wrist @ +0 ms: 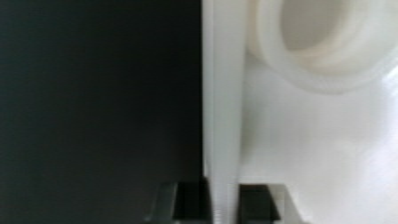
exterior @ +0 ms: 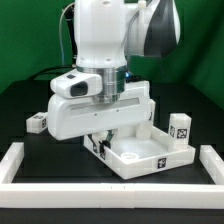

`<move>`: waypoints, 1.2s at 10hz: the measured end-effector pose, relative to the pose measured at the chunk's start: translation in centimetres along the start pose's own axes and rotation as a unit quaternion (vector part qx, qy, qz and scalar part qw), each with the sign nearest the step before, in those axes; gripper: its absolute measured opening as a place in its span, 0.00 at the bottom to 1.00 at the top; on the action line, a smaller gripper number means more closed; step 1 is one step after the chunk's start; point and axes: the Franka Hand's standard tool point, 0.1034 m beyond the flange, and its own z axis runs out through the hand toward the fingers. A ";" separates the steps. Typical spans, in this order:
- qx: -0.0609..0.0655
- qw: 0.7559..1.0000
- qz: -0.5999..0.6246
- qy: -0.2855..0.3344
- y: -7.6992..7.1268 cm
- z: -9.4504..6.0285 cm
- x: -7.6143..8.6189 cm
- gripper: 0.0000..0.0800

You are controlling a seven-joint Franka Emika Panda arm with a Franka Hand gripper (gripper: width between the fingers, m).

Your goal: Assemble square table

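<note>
The white square table panel [exterior: 150, 152] lies on the black work surface right of centre, raised rim up, with a tag on its front wall. My gripper [exterior: 104, 134] reaches straight down onto its left rim. In the wrist view the gripper [wrist: 224, 204] has one dark finger [wrist: 191, 204] on each side of the thin rim wall [wrist: 221, 100] and is pressed against it. A round corner socket [wrist: 331, 45] shows inside the panel. One tagged leg block [exterior: 181, 131] stands in the panel's right corner, and another [exterior: 38, 122] at the far left.
Long white bars frame the work surface at the exterior view's left [exterior: 18, 166], front [exterior: 110, 191] and right [exterior: 212, 165]. A small tag sits under the gripper at the panel's left corner.
</note>
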 end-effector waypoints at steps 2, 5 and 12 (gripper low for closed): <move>-0.011 0.989 -0.149 -0.009 1.2 -0.1 2.7 0.07; -0.015 0.975 -0.223 -0.014 1.6 0.0 2.3 0.07; -0.055 0.897 -0.439 0.000 -1.5 -0.5 9.6 0.07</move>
